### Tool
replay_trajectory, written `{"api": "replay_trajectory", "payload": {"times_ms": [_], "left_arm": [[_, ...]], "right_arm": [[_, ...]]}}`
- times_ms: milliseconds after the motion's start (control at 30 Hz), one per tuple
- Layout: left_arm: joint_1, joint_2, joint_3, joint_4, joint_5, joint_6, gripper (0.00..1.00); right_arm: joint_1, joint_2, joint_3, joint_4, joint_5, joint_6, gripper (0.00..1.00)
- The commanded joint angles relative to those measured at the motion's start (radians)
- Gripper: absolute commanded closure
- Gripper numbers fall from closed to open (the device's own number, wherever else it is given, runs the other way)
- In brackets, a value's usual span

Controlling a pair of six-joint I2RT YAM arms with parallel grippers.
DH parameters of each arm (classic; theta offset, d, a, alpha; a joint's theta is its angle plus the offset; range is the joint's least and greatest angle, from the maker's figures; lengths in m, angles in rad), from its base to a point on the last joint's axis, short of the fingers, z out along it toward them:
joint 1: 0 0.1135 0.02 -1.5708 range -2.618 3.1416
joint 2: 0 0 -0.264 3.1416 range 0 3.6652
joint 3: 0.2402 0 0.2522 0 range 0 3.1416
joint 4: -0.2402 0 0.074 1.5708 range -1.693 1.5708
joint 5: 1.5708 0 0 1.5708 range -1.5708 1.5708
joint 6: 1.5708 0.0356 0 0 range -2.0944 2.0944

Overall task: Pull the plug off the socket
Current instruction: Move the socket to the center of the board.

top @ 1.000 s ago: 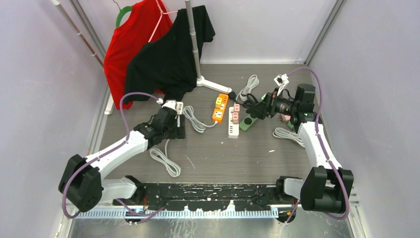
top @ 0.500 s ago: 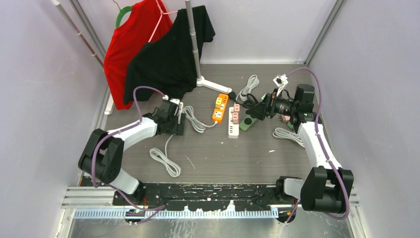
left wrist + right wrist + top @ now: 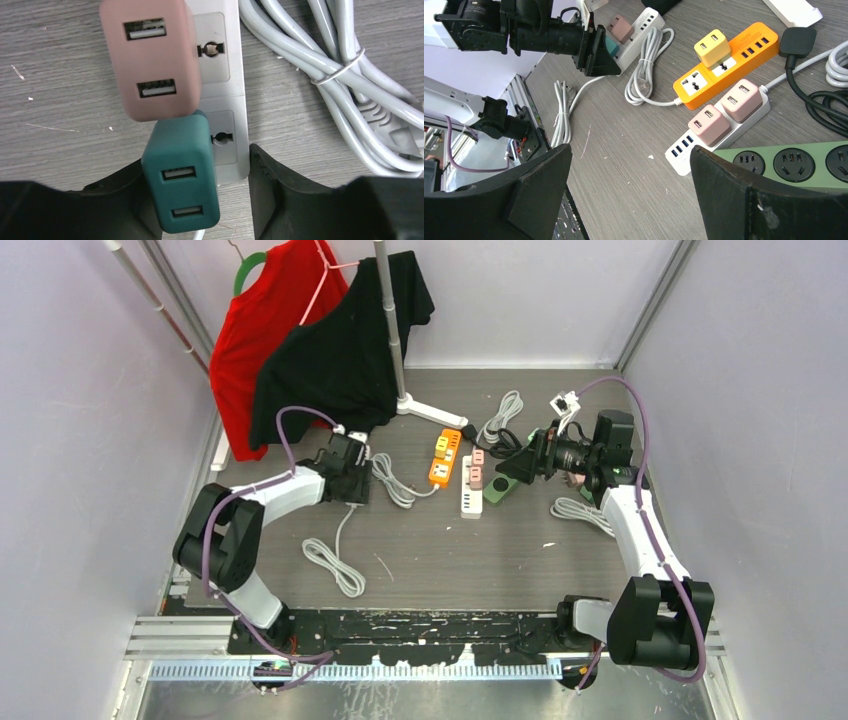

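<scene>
Grey wood-grain table (image 3: 450,560) fills the top view. The left gripper (image 3: 354,468) sits low at about 10 o'clock from the table's middle, at one end of a white strip (image 3: 361,453). The plug there is too small to make out from here. A grey cable (image 3: 392,482) coils just beside it at 3 o'clock. The right gripper (image 3: 520,466) hangs at about 2 o'clock from the middle, over a green strip (image 3: 500,489), with an orange strip (image 3: 445,458) at its 9 o'clock.

From the left wrist, the teal plug (image 3: 181,175) sits in the last socket of the white strip, and a pink plug (image 3: 150,57) touches it at 12 o'clock. The left gripper's jaws stand partway in, straddling the plug and the strip's end together. One of the fingers (image 3: 310,200) meets the strip's 3 o'clock edge, and the other lies along the plug's 9 o'clock side. I cannot tell whether they actually press. The grey cable lies at 2 o'clock.

From the right wrist, the right gripper's jaws are spread wide with nothing between them. The green strip lies at 4 o'clock. A yellow plug (image 3: 712,47) stands in the orange strip at 1 o'clock, and two pink plugs (image 3: 724,112) sit in a second white strip (image 3: 684,147) between the two. At 11 o'clock the left gripper sits at the teal plug.
</scene>
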Motion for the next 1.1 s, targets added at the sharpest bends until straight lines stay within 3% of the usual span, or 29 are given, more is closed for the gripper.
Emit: {"api": "replay_trajectory", "payload": {"times_ms": [0, 100, 267, 667, 867, 1067], "left_arm": [[0.007, 0.003, 0.04, 0.043, -0.005, 0.026, 0.56], [0.008, -0.028, 0.03, 0.031, -0.001, 0.035, 0.8], [0.005, -0.168, -0.051, 0.051, 0.05, 0.047, 0.99], [-0.216, -0.589, -0.255, 0.171, 0.068, 0.184, 1.0], [-0.318, -0.625, -0.297, 0.232, 0.132, 0.286, 1.0], [-0.429, -0.589, -0.35, 0.394, 0.326, 0.39, 1.0]], "right_arm": [[0.004, -0.003, 0.019, 0.011, -0.012, -0.02, 0.07], [0.004, -0.001, 0.021, 0.01, -0.012, -0.021, 0.07], [0.004, -0.001, 0.022, 0.005, -0.014, -0.026, 0.07], [0.004, 0.006, 0.031, -0.026, -0.014, -0.057, 0.07], [0.003, 0.004, 0.036, -0.042, -0.013, -0.073, 0.07], [0.002, -0.002, 0.048, -0.078, -0.014, -0.112, 0.07]]}}
